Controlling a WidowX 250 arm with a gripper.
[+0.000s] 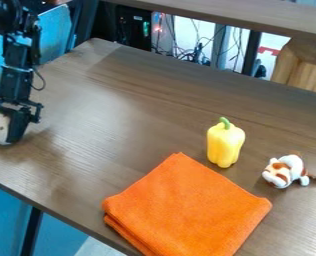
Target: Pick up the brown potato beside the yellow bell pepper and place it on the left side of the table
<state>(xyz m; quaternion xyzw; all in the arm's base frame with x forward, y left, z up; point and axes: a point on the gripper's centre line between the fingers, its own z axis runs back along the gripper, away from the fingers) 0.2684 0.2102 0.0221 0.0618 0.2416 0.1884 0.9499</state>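
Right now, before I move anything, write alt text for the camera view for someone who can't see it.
A black gripper holds a pale, rounded object at the left of a brown table. Farther right, a yellow pepper stands behind a folded orange cloth, with a small white-and-brown toy animal to its right.

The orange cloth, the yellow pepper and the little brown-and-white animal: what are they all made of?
The cloth looks like soft, matte fabric, perhaps microfiber: it's folded in layers with a fine nap. The pepper is smooth and slightly shiny, probably plastic, though a real one could look similar. The animal seems soft and fuzzy, like a plush toy made of fabric.
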